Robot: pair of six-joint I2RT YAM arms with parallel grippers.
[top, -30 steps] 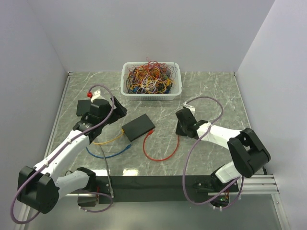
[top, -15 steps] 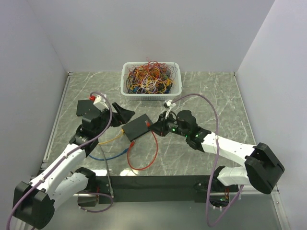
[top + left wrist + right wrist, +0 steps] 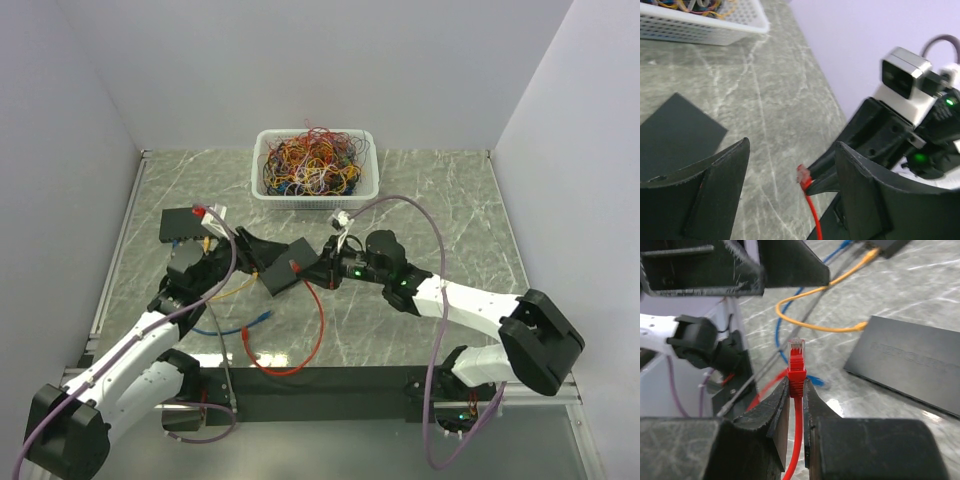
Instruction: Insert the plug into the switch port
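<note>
The right gripper (image 3: 796,390) was clamped on the stiff boot of the light, rigid red plug (image 3: 796,357), held aloft near the black switch (image 3: 912,362), a sounder hold than its limp cable (image 3: 318,335), while the left gripper (image 3: 790,167) gaped empty.

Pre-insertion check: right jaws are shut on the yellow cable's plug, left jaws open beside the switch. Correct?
Wrong cable: the jaws of the right gripper are shut on the plug of the red cable, not the yellow; see the right wrist view. Jaws of the left gripper are open beside the switch, as stated.
</note>
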